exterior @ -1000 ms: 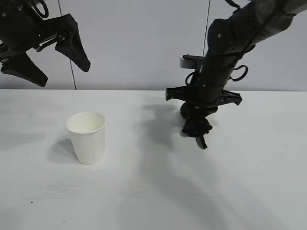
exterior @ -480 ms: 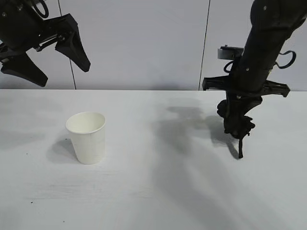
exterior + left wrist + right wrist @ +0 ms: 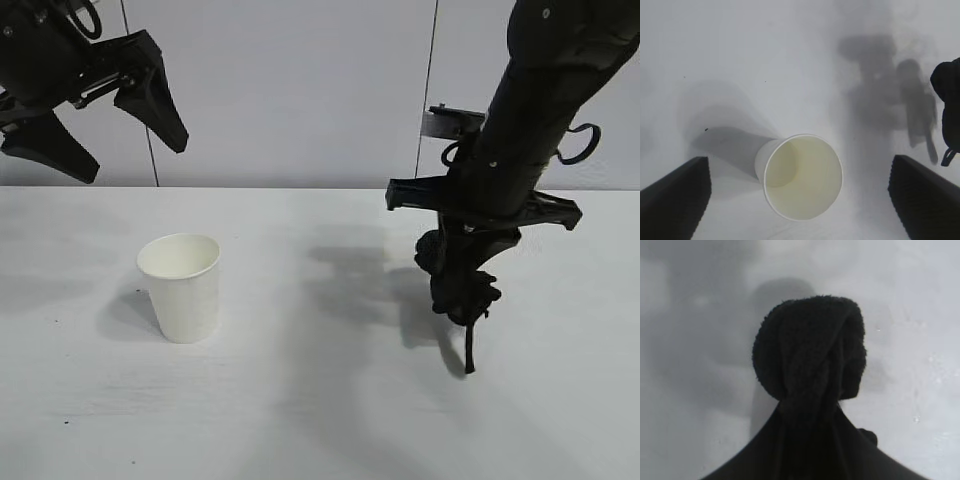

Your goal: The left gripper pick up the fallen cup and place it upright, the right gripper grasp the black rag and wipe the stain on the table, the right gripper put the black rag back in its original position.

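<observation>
Exterior view: cup (image 3: 181,286) stands upright on the table (image 3: 300,400), and my left gripper (image 3: 95,105) hangs spread and empty above it. My right gripper (image 3: 462,285) is clenched on the black rag (image 3: 458,280), tail dangling; half a second ago it hung farther right.
Left wrist view: cup (image 3: 800,175) between my parted fingers (image 3: 675,200); rag (image 3: 947,110) at the edge.
Right wrist view: rag (image 3: 810,350) bunched in my grip. No stain visible.

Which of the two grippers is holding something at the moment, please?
The right gripper, shut on the black rag above the table. The left gripper hangs open and empty, up behind the cup.
</observation>
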You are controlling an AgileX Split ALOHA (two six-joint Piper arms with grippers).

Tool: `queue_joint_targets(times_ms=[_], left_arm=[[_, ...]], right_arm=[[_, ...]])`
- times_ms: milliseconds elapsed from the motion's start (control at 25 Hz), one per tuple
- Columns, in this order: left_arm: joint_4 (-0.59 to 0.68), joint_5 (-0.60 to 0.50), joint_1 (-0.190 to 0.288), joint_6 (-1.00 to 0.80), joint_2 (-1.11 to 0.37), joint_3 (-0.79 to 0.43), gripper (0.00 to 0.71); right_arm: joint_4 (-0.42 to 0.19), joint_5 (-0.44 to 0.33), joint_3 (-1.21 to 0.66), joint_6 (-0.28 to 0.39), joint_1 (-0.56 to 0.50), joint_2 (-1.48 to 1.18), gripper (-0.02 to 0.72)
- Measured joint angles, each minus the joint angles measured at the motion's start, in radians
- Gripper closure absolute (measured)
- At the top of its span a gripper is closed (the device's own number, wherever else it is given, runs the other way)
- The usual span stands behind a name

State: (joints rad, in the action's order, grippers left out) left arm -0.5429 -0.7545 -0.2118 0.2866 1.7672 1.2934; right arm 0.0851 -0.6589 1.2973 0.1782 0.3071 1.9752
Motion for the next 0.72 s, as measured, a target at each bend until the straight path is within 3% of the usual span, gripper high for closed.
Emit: queue_joint_targets(times_ms=[40,120,200,280,480,720], left_arm=[[0.000,0.000,0.000,0.000,0.000,0.000,0.016],[0.000,0.000,0.000,0.000,0.000,0.000,0.016],[0.000,0.000,0.000,0.000,0.000,0.000,0.016],[0.000,0.000,0.000,0.000,0.000,0.000,0.016],[0.000,0.000,0.000,0.000,0.000,0.000,0.016],[0.000,0.000,0.000,0.000,0.000,0.000,0.016]], right_arm=[[0.011,0.000,-0.001,0.001,0.002,0.000,0.571],[0.017,0.000,-0.001,0.010,0.003,0.000,0.453],[0.018,0.001,-0.001,0.011,0.003,-0.001,0.213],[0.020,-0.002,-0.002,0.005,0.003,-0.011,0.087],[0.061,-0.025,-0.002,-0.020,-0.032,-0.068,0.017],[0.169,-0.078,-0.002,-0.142,-0.159,-0.170,0.009]])
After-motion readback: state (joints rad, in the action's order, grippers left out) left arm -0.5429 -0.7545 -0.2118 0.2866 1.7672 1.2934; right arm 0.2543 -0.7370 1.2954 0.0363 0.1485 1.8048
